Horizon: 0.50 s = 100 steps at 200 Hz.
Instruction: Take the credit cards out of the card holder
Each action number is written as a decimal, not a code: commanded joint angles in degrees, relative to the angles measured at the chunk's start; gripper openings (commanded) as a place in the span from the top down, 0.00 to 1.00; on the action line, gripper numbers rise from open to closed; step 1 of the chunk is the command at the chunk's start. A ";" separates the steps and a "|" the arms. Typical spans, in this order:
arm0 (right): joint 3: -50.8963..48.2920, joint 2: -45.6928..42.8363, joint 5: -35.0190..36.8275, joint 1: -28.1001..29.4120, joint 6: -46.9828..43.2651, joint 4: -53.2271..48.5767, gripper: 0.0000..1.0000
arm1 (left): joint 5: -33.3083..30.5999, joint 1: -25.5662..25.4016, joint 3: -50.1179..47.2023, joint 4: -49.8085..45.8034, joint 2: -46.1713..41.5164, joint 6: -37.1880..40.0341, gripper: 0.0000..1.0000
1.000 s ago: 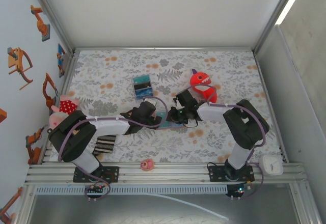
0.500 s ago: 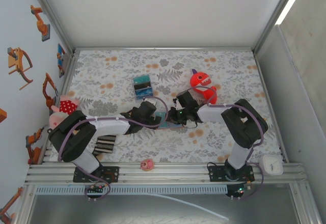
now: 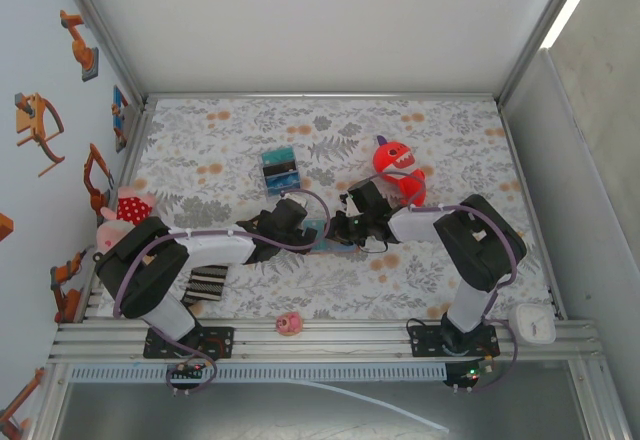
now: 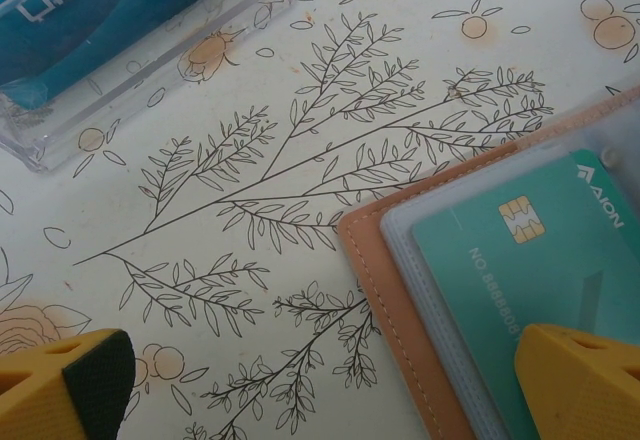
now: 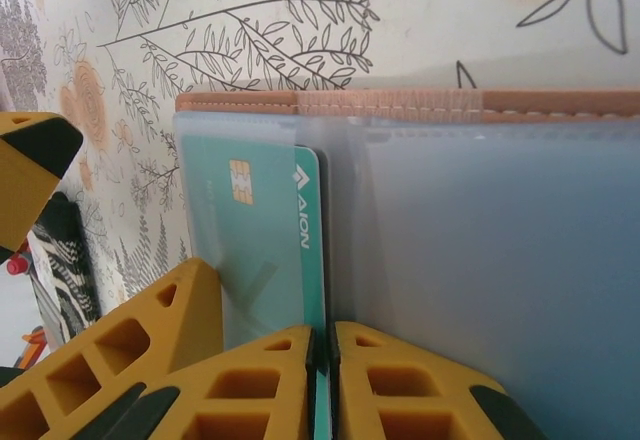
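One card holder (image 5: 400, 103), tan, lies open on the floral tablecloth (image 4: 300, 160) mid-table, between both grippers. Right gripper (image 5: 322, 338): fingers pinching the near edge of the teal credit card (image 5: 265, 220) in the holder's clear sleeve. Left gripper (image 4: 320, 390): spread wide, one finger over the holder's corner, the other over bare cloth.

arms (image 3: 215, 248): white links, black joints | cables (image 3: 324, 212): purple | fingers (image 4: 585, 385): yellow, black pads
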 commanded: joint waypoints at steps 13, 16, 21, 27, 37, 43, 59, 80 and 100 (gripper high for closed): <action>-0.60 0.09 -1.64 -0.09 0.56 2.71 0.87 | 1.19 -0.37 1.15 -1.71 -0.51 -0.63 0.01; -0.59 0.11 -1.58 -0.10 0.57 2.77 0.87 | 1.23 -0.33 1.15 -1.69 -0.55 -0.56 0.01; -0.52 0.13 -1.67 -0.09 0.56 2.86 0.87 | 1.18 -0.33 1.24 -1.75 -0.48 -0.55 0.01; -0.46 0.21 -1.73 -0.10 0.57 2.78 0.87 | 1.20 -0.33 1.28 -1.75 -0.57 -0.52 0.01; -0.35 0.54 -1.82 -0.10 0.54 2.94 0.87 | 1.25 -0.35 1.32 -1.75 -0.58 -0.55 0.01; -0.33 0.70 -1.88 -0.10 0.53 2.96 0.87 | 1.33 -0.35 1.41 -1.80 -0.56 -0.48 0.01; -0.33 1.21 -2.07 -0.10 0.73 3.48 0.87 | 1.40 -0.30 1.51 -1.88 -0.69 -0.52 0.01; -0.24 1.60 -2.25 -0.10 0.85 3.99 0.86 | 1.44 -0.37 1.67 -2.01 -0.82 -0.54 0.01; -0.32 1.54 -2.14 -0.17 0.78 4.06 0.89 | 1.36 -0.39 1.67 -2.05 -0.99 -0.65 0.01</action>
